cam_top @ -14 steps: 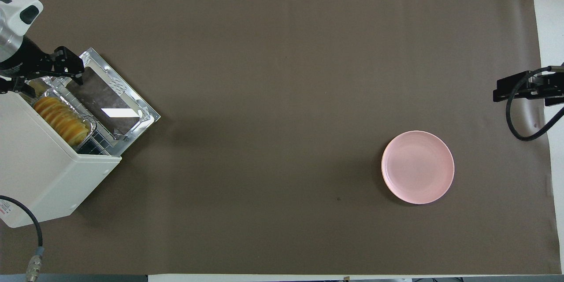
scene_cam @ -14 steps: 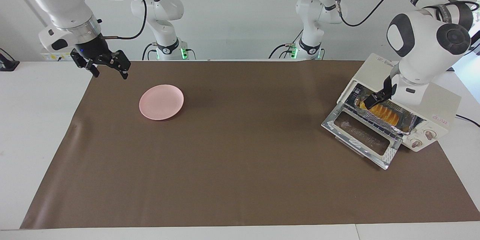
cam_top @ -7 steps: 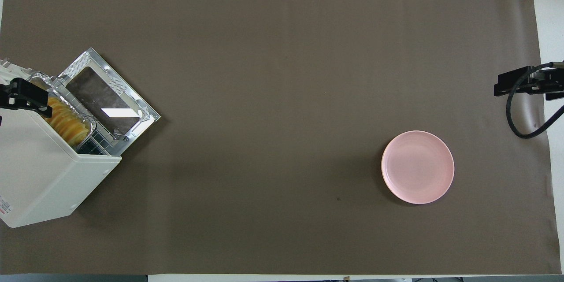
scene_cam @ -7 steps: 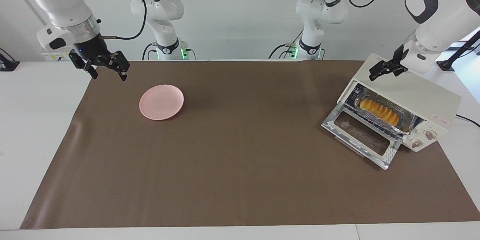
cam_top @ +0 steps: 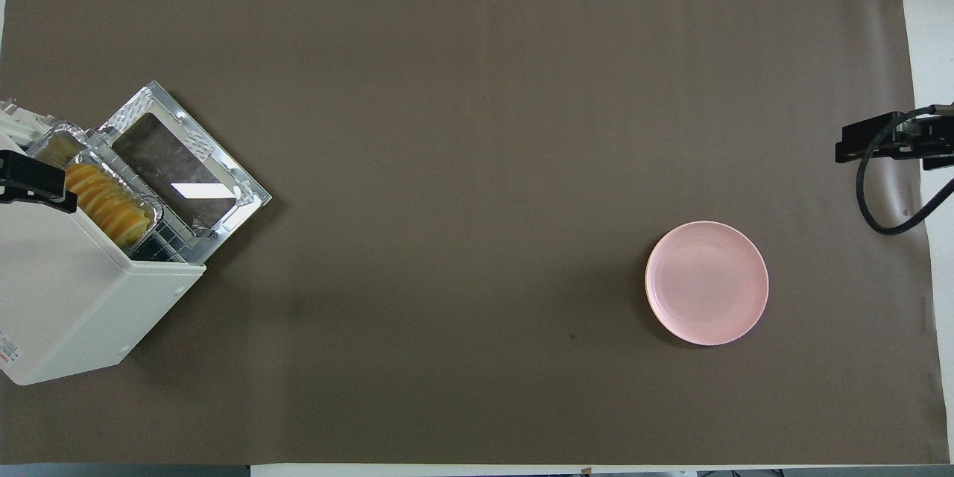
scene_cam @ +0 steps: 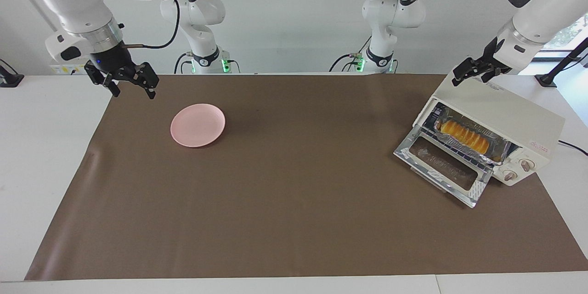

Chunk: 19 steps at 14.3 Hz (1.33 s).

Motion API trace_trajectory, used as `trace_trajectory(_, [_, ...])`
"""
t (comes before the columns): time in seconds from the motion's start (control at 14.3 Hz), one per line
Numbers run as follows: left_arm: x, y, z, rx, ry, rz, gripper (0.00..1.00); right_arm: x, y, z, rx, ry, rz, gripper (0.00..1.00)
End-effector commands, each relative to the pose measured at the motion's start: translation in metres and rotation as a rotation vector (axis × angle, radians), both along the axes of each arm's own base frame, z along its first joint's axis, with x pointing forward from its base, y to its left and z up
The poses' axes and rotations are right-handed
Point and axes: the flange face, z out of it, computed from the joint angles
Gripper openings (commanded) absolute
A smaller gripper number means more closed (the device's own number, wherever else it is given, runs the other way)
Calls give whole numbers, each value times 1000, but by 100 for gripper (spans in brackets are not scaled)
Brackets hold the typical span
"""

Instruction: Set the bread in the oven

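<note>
The golden ridged bread [scene_cam: 463,134] lies in a crinkled foil tray on the wire rack inside the cream-white oven [scene_cam: 514,115], at the left arm's end of the table. The oven's glass door [scene_cam: 443,165] hangs open, flat on the mat. In the overhead view the bread [cam_top: 104,197] shows at the mouth of the oven [cam_top: 67,291]. My left gripper [scene_cam: 468,78] is open and empty, raised over the oven's top edge; it shows in the overhead view [cam_top: 33,182] too. My right gripper [scene_cam: 134,92] is open and empty, waiting over the mat's edge at the right arm's end.
A round pink plate [scene_cam: 197,125] sits empty on the brown mat toward the right arm's end, also in the overhead view [cam_top: 706,282]. The right gripper [cam_top: 868,145] with its looped cable shows at the overhead view's edge.
My left gripper has left the bread in the oven, lifted out and drawn back up over the oven's top. The right arm has barely moved.
</note>
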Motion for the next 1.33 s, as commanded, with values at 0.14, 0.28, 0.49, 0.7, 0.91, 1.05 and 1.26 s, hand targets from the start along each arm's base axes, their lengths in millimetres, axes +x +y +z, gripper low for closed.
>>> trace_trajectory(0.14, [-13,4,-4,-10,-10,-55,100,-1,1,0,12,-12,-16,100])
trace_trajectory(0.28, [-20,-5,-9,-18,-22,-107,100,-2,2,0,11,-7,-15,100])
trace_trajectory(0.49, [-18,-13,-2,-14,-54,-122,100,-4,3,-3,11,8,-9,100])
trace_trajectory(0.7, [-19,-31,-3,-9,-54,-157,100,-4,1,-3,11,8,-10,100])
trace_trajectory(0.91, [-15,-36,-1,1,-64,-169,100,-4,2,-3,11,10,-9,100])
trace_trajectory(1.05, [-15,-36,-1,1,-67,-168,100,-5,1,-3,11,10,-10,100])
trace_trajectory(1.26, [-15,-51,-3,3,-64,-196,100,-5,1,-3,11,10,-10,100])
